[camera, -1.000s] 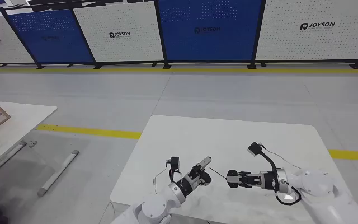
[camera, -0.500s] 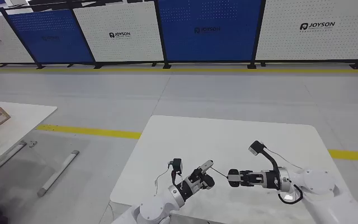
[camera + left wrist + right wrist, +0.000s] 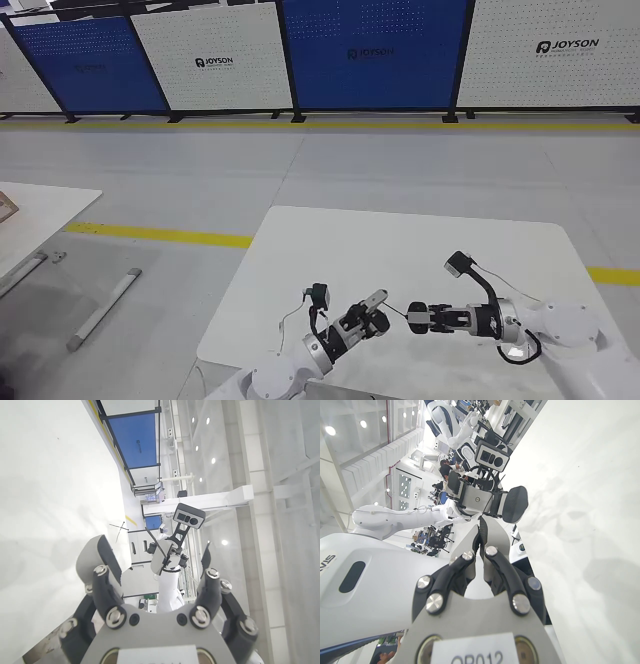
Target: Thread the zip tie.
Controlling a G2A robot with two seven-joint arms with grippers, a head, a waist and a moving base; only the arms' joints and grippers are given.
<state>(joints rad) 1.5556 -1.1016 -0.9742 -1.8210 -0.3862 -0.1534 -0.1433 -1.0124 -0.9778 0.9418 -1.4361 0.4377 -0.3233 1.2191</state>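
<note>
Top camera looks down on the bench (image 3: 420, 240); wrist cameras, tight behind left hand (image 3: 156, 555) and right hand (image 3: 481, 532), face each other (sharing mid-bench)

The white table (image 3: 400, 240) has a plain, smooth top with rounded corners. Two thin black zip ties (image 3: 120, 529) lie flat on it — crossed over each other and touching, close to one edge. A tiny dark speck (image 3: 58, 438) sits on the surface — well apart from them.

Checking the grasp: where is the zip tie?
In the top view, the zip tie sticks out of the shut right end effector, pointing at the open left end effector.
</note>
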